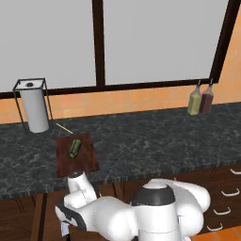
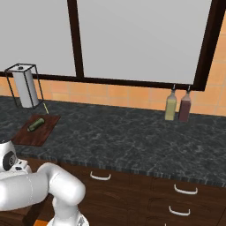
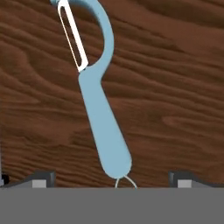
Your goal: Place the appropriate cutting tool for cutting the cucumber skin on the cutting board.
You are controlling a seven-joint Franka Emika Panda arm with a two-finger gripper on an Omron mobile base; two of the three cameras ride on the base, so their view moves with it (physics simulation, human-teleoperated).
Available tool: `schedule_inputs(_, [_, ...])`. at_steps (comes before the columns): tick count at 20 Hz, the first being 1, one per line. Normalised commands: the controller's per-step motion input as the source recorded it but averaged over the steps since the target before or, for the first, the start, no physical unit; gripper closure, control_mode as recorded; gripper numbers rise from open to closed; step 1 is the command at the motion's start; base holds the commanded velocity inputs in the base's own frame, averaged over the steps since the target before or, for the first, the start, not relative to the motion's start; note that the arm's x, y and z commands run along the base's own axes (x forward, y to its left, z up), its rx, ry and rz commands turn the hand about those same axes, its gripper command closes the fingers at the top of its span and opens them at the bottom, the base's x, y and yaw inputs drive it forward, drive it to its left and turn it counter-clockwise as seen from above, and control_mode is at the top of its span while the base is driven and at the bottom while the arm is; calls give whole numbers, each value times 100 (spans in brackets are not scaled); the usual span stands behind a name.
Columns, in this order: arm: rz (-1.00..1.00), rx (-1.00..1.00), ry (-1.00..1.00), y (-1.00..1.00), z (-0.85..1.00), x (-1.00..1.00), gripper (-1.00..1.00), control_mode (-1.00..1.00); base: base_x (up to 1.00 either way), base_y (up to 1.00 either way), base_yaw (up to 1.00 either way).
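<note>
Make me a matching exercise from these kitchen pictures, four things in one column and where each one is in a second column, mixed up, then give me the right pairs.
Things:
1. cucumber
2. peeler
3. paper towel roll
4. two bottles

Places:
A. standing in a wire holder at the back of the counter
B. lying on a brown wood-grain surface, between the tips of the open hand
C. lying on the cutting board
D. side by side against the orange tiled wall, at the far right of the counter

Right pairs: 1-C, 2-B, 3-A, 4-D.
</note>
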Motion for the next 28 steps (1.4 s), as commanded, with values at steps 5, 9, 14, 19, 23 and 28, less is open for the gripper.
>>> schedule_inputs(5, [0, 0, 0, 0, -38, 0, -100, -100, 0, 0, 0])
schedule_inputs(9, [0, 0, 0, 0, -28, 7, -100, -100, 0, 0, 0])
schedule_inputs(14, [1, 0, 0, 1, -18, 1, 100, -100, 0, 0, 0])
schedule_inputs(19, [2, 0, -1, -11, -6, -24, 100, -100, 0, 0, 0])
schedule_inputs(23, [0, 0, 0, -42, 8, -55, 100, -100, 0, 0, 0])
schedule_inputs(28, [0, 0, -3, -45, 79, -70, 100, -100, 0, 0, 0])
